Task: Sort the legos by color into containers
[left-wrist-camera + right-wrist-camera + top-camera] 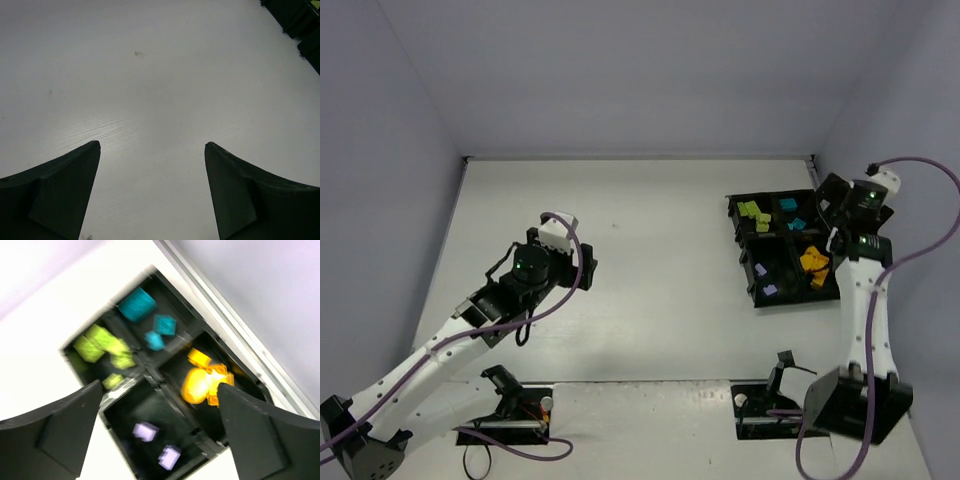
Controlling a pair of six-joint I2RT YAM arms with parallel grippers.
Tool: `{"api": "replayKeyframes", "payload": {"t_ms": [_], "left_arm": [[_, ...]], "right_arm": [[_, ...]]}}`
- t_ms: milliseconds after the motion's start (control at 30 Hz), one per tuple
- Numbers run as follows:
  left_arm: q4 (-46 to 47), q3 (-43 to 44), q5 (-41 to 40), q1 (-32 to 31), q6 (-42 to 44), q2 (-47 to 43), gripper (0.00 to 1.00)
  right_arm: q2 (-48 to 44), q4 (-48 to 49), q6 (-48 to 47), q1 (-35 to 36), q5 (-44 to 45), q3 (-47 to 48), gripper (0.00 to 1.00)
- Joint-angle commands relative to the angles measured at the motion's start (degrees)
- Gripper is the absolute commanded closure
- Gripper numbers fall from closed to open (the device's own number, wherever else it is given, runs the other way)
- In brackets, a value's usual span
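The black divided tray (pixel 745 262) sits at the right of the table. Its compartments hold lime green bricks (pixel 753 213), cyan bricks (pixel 792 220), orange bricks (pixel 813 265) and lavender bricks (pixel 767 289). The right wrist view shows the tray (pixel 150 371) from above with green (pixel 102 342), cyan (pixel 137 305), orange (pixel 202 382) and lavender (pixel 146 431) bricks. My right gripper (pixel 160 387) is open and empty, above the tray. My left gripper (pixel 152 145) is open and empty, over bare table at the left (pixel 582 268).
The tray's corner (pixel 295 22) shows at the top right of the left wrist view. The back wall edge (pixel 640 158) and right wall run close to the tray. Arm base mounts (pixel 510 420) stand at the near edge.
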Motion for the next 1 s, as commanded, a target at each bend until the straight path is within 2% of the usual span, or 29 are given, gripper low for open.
{"api": "replayKeyframes", "payload": {"t_ms": [0, 67, 300, 467, 700, 967], "left_arm": [[-3.55, 4.16, -2.00, 0.19, -3.58, -2.26, 0.22], [-5.49, 5.13, -2.96, 0.28, -4.28, -3.49, 0.22], [-9.79, 8.47, -8.14, 0.28, -6.56, -6.13, 0.22], [-16.64, 12.51, -12.01, 0.28, -7.97, -6.57, 0.22], [-19.64, 13.22, -15.35, 0.28, -10.96, -9.11, 0.22], [-23.51, 12.69, -19.57, 0.28, -11.67, -11.22, 0.22]], "right_arm": [[-8.40, 1.15, -2.81, 0.41, -7.03, 0.50, 0.01], [-12.53, 0.27, -3.52, 0.41, -10.10, 1.46, 0.00], [-22.46, -0.88, -4.23, 8.05, -10.74, 1.82, 0.00], [-25.90, -1.75, -3.78, 13.06, -15.13, 0.59, 0.00], [-31.08, -2.02, -5.89, 19.21, -19.09, -0.91, 0.00], [-35.13, -2.19, -6.77, 23.08, -13.38, -3.19, 0.00]]}}
